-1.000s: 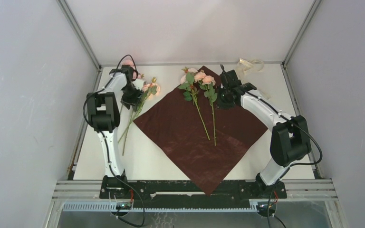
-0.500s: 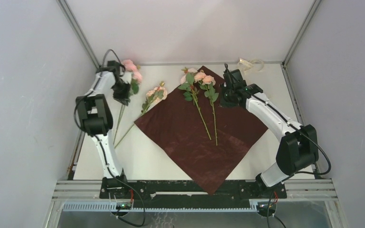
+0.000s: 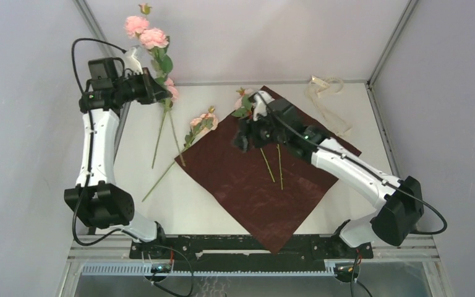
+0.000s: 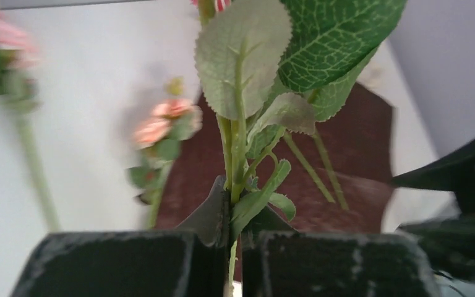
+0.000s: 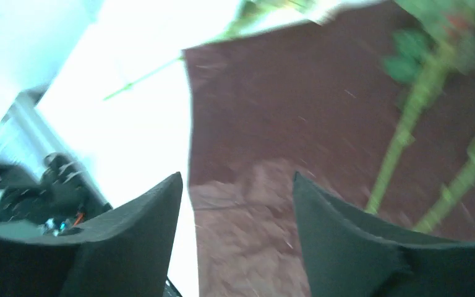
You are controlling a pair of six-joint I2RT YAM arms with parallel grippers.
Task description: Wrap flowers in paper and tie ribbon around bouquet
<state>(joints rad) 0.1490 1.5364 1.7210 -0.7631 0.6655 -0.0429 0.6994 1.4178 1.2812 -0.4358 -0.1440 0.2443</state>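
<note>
- Since the earlier frame, the left arm has swung up and out, carrying its stem off the table. The right arm has crossed from the paper's right-rear edge to its middle.
- The left gripper (image 3: 154,93) (image 4: 230,238) is raised at the far-left corner, its jaws pressed together on the stalk of the lifted flower (image 3: 153,38) (image 4: 241,62).
- This flower stands nearly upright, with the pink blooms high against the rear wall. One thin stalk end hangs down over the left part of the table (image 3: 161,213).
- A loose stem (image 3: 201,120) lies slanting, its bloom at the paper's far-left edge and its stalk running toward the near left.
- The paper (image 3: 247,185) (image 5: 272,111) lies flat as a diamond. Its near corner reaches past the table's near edge, and white table shows along both sides.
- The laid flowers (image 3: 266,164) (image 5: 402,142) rest on the paper, two stalks almost parallel along the near-far line. Their blooms point to the far corner and are partly hidden by the right arm.
- The right gripper (image 3: 249,133) (image 5: 236,179) hovers over them with its jaws apart and nothing between.
- The ribbon (image 3: 328,102) lies loose at the far right, off the paper.
</note>
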